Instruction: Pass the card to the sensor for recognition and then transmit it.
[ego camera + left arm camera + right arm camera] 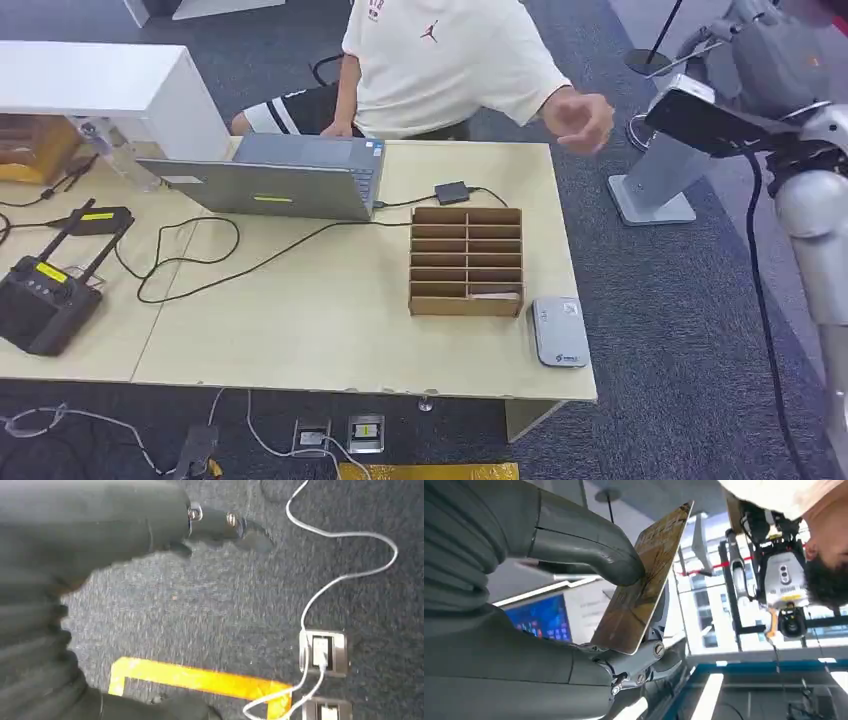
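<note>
My right hand [788, 142] is raised off the table's right side and pinches a dark card [703, 120] that juts toward the person. Close up in the right wrist view, the thumb [589, 550] presses the brownish card [644, 585] against the fingers behind it. A person in a white shirt [450, 65] sits behind the table with one hand [580, 120] held out near the card, not touching it. The grey flat sensor box [559, 331] lies at the table's front right corner. My left hand [75, 555] hangs over the carpet, holding nothing.
A cardboard slot organiser [466, 260] stands left of the sensor. A laptop [280, 178], a small black box [452, 191], cables and a black controller [45, 300] lie on the table [330, 330]. Floor sockets [324, 652] and yellow tape [200, 680] are under the front edge.
</note>
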`<state>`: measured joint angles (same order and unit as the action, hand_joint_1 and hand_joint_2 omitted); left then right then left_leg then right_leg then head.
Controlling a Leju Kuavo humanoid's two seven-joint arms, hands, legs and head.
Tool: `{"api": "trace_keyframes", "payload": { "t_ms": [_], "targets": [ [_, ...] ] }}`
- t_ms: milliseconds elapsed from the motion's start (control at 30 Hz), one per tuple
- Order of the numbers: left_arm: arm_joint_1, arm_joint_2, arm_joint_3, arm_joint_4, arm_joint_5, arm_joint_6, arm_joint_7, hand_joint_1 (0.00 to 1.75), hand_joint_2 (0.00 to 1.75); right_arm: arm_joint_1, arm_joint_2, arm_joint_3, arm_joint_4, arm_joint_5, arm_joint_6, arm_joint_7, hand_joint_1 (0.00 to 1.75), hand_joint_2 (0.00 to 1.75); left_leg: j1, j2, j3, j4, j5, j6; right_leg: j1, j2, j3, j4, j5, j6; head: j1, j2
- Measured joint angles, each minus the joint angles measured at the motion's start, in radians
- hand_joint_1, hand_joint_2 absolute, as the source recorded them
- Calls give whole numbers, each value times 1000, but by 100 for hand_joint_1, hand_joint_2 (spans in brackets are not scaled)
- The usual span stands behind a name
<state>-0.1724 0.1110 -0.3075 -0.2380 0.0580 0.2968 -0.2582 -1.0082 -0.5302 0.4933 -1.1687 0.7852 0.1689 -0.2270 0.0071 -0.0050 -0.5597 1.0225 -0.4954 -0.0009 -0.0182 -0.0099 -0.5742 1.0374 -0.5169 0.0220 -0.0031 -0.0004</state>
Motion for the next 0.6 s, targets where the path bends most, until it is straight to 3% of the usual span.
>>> {"api": "trace_keyframes", "payload": {
  "t_ms": [233, 533, 567, 600],
  "targets": [
    [-25, 0, -41, -14, 36, -8, 18, 0, 175, -79, 107, 76, 219, 68, -78, -47, 175, 175, 1, -3, -1, 0, 1, -1, 1, -2, 0, 0, 0, 0, 0, 0],
    [-19, 0, -67, -16, 90, 2, 19, 0, 175, -105, 225, 148, 428, 90, -111, -68, 175, 175, 1, -4, -1, 0, 1, -1, 1, -3, 0, 0, 0, 0, 0, 0],
    [-18, 0, -70, -16, 92, 2, 19, 0, 175, -106, 235, 156, 447, 91, -115, -69, 150, 175, 1, -4, -1, 0, 1, -1, 1, -3, 0, 0, 0, 0, 1, 0],
    [-17, 0, -70, -16, 96, 3, 19, 0, 175, -106, 242, 161, 459, 91, -117, -70, 0, 175, 1, -4, -1, 0, 1, -1, 1, -4, 0, 0, 0, 0, 0, 0]
  ]
}}
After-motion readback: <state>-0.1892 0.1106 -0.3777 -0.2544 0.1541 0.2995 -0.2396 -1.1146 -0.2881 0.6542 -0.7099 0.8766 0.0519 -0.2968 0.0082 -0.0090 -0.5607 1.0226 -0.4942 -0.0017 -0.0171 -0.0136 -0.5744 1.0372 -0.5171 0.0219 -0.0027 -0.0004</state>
